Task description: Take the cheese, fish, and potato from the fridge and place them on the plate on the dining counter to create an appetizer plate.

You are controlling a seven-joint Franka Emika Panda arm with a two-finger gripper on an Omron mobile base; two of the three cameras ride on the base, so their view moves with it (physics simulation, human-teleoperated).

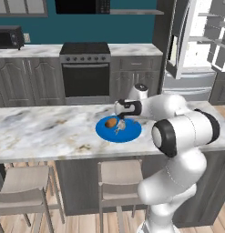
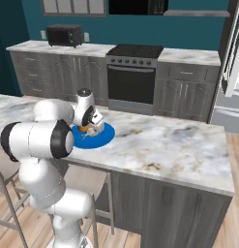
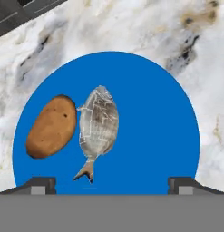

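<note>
The bright blue plate [image 3: 154, 127] lies on the marble dining counter [image 1: 41, 132]. On it the brown potato [image 3: 51, 126] rests side by side with the silvery fish [image 3: 99, 124], the two touching. My gripper [image 3: 112, 183] hovers just above the plate, open, its fingertips [image 3: 40, 184] wide apart and holding nothing. From the left base view the gripper [image 1: 121, 122] hangs over the plate [image 1: 131, 132] beside the potato [image 1: 111, 123]. The right base view shows the plate [image 2: 105, 135] under the hand [image 2: 94, 127]. The cheese is out of view.
The fridge [image 1: 196, 45] stands at the back right with a door swung open, also seen as the fridge [image 2: 232, 63] at the right edge. A black stove [image 1: 85, 73] and grey cabinets line the far wall. Stools [image 1: 23, 186] stand below the counter's near side.
</note>
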